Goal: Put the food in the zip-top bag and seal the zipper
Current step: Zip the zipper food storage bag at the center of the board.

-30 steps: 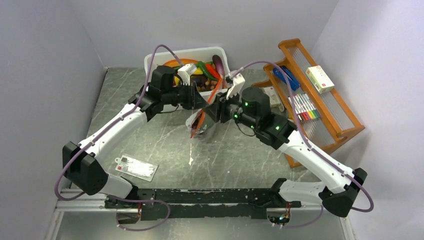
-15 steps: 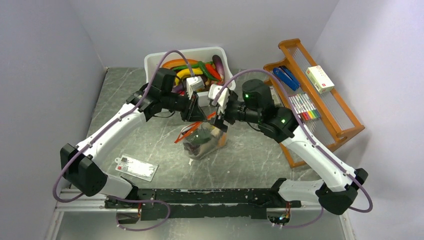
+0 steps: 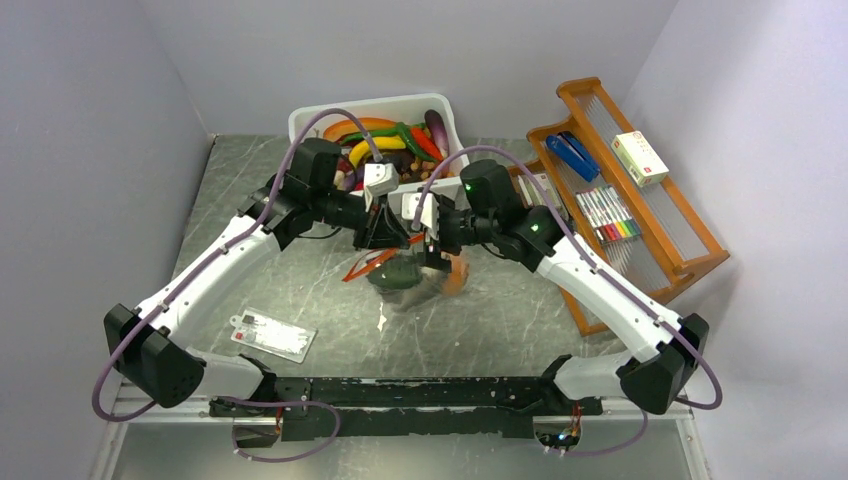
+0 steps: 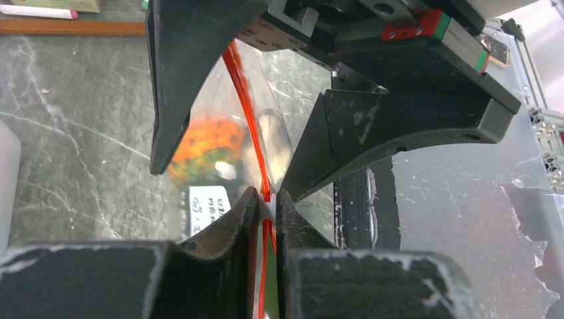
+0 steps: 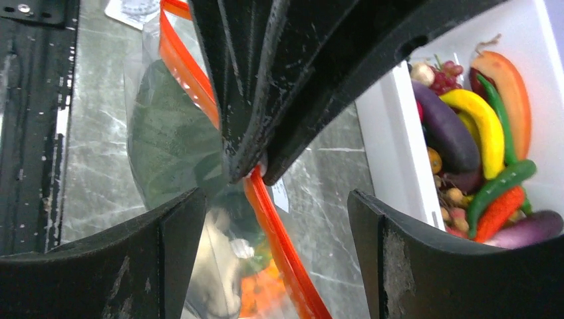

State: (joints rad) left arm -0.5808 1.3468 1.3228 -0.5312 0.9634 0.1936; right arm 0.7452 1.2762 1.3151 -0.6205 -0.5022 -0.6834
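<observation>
Zipper (image 4: 242,100) pinched by left gripper (image 4: 266,199), right gripper (image 5: 274,209) spread astride

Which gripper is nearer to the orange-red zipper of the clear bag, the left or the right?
Left. The left gripper is shut on the zipper itself. The right gripper is open, one finger on each side of the zipper, not touching it.

Clear glossy plastic zip-top bag (image 3: 403,280); scuffed matt black left fingers (image 4: 214,238); smooth grey marbled table (image 3: 480,322); varnished wooden rack (image 3: 580,88).
</observation>
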